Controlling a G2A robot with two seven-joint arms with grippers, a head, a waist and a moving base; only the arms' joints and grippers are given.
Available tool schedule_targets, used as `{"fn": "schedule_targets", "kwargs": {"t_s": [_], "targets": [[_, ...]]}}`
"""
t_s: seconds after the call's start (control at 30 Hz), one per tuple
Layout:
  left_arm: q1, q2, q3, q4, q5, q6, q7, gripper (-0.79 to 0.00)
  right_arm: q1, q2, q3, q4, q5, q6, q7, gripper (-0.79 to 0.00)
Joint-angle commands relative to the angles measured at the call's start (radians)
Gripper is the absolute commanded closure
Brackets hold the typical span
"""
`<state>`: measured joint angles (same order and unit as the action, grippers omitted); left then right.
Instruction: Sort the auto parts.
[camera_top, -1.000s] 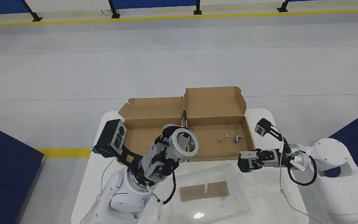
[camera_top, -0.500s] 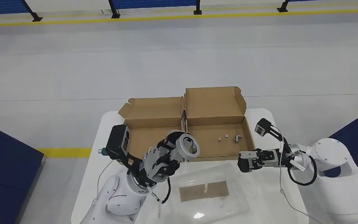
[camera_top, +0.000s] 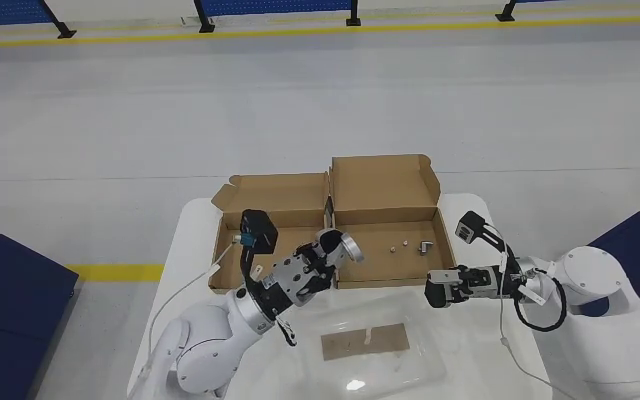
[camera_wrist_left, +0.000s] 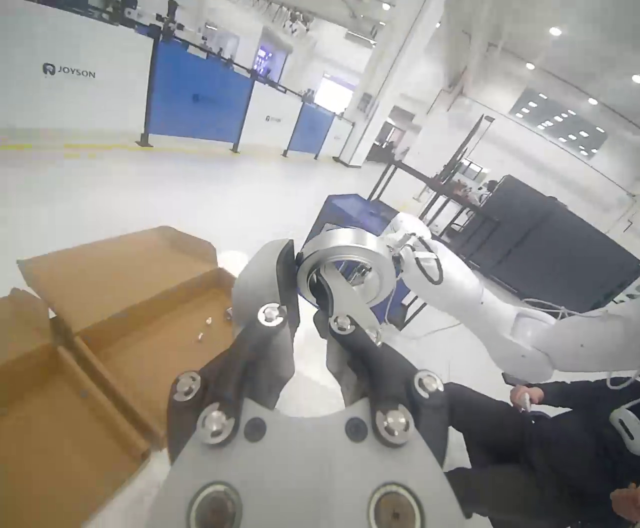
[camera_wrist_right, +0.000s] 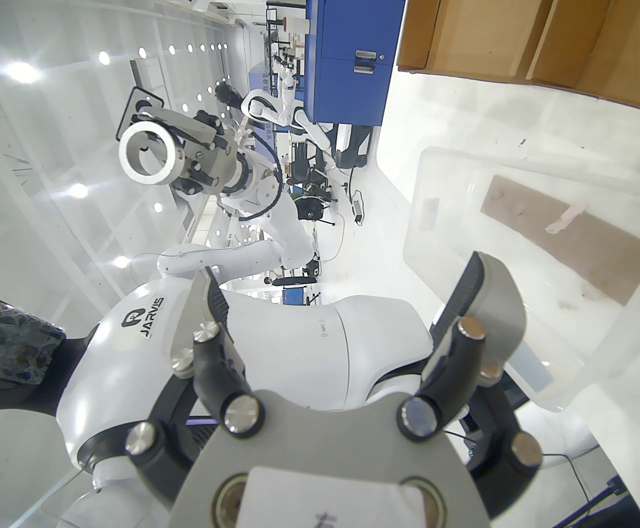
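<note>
One metal ring (camera_wrist_left: 345, 240) is clamped in the left pincer (camera_wrist_left: 302, 280), one finger inside the bore and one outside the wall, held aloft near the front of the two cardboard boxes (camera_top: 385, 185). It looks rigid, smooth and weighty, so it may pivot; gripping deep across the wall seems safest. The right pincer (camera_wrist_right: 342, 280) hangs open and empty.

The white table (camera_top: 470, 345) bears an open cardboard box (camera_top: 275, 200), a second box (camera_top: 385, 190) beside it, and a clear bin (camera_top: 425, 365).
</note>
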<state>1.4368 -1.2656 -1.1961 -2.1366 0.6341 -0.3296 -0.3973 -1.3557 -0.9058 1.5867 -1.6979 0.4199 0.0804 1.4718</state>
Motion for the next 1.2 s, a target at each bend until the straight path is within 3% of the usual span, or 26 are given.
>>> {"fn": "schedule_targets", "kwargs": {"t_s": [0.0, 0.2, 0.5, 0.63, 0.97, 1.03, 1.17], "targets": [[0.0, 0.0, 0.0, 0.001, 0.0, -0.003, 0.004, 0.0, 0.0, 0.0, 0.0, 0.0, 0.0, 0.0, 0.0, -0.785], [-0.005, 0.001, 0.004, -0.003, 0.01, 0.024, -0.022, 0.0, 0.0, 0.0, 0.0, 0.0, 0.0, 0.0, 0.0, -0.785], [-0.146, -0.004, 0.054, 0.025, 0.076, 0.382, -0.337, 0.0, 0.0, 0.0, 0.0, 0.0, 0.0, 0.0, 0.0, -0.785], [-0.199, -0.015, 0.094, 0.058, 0.064, 0.53, -0.382, 0.0, 0.0, 0.0, 0.0, 0.0, 0.0, 0.0, 0.0, -0.785], [-0.194, -0.014, 0.102, 0.067, 0.075, 0.526, -0.384, 0.0, 0.0, 0.0, 0.0, 0.0, 0.0, 0.0, 0.0, -0.785], [-0.205, -0.016, 0.112, 0.088, 0.116, 0.589, -0.397, 0.0, 0.0, 0.0, 0.0, 0.0, 0.0, 0.0, 0.0, -0.785], [-0.263, -0.026, 0.14, 0.155, 0.183, 0.801, -0.464, 0.0, 0.0, 0.0, 0.0, 0.0, 0.0, 0.0, 0.0, -0.785]]}}
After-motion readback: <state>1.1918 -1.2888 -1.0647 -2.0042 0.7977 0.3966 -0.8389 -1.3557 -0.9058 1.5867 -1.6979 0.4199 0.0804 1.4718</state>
